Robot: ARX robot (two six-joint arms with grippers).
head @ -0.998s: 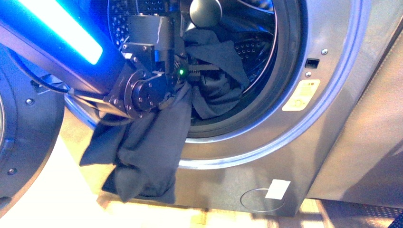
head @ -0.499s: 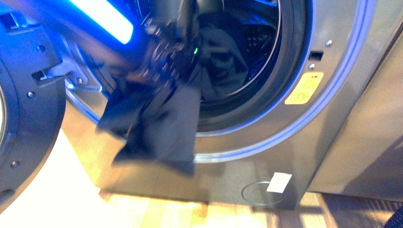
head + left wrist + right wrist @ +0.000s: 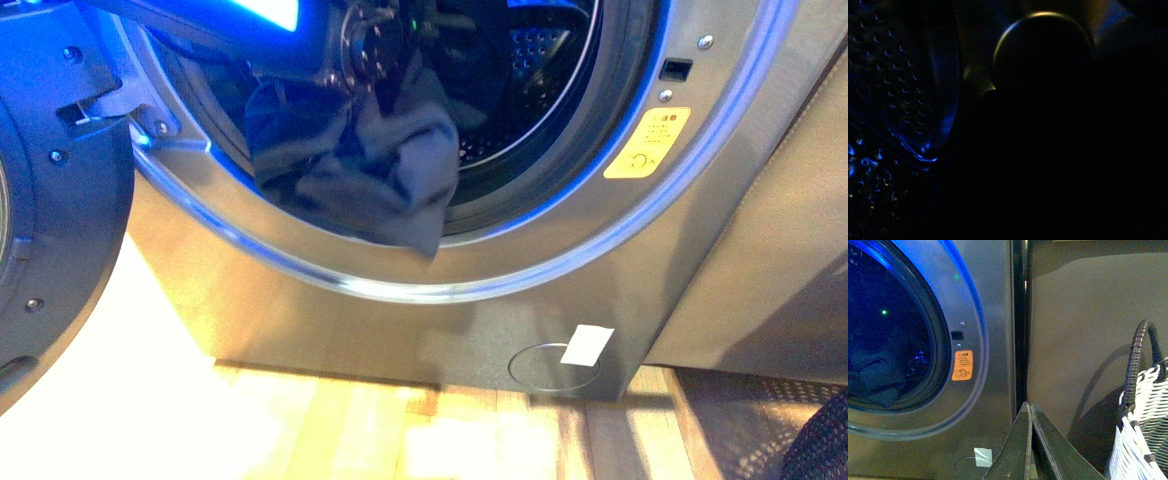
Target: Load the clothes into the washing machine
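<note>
Slate-blue clothes [image 3: 370, 165], soft fine knit, bunched in folds across the lower lip of the round opening, one corner drooping over the dark gasket onto the chrome ring. Around them, washing machine [image 3: 500, 310]: silver-grey brushed front, perforated steel drum behind. One yellow warning sticker [image 3: 648, 143] beside the opening, print too small to read; one white tag [image 3: 587, 344] by a round hatch low down. Left tool [image 3: 400, 35] inside the opening above the fabric, grip impossible to judge; left wrist view dark. Right tool [image 3: 1029, 440] away from the machine, fingers pressed together on nothing. One woven white basket [image 3: 1143, 440], dark handle.
</note>
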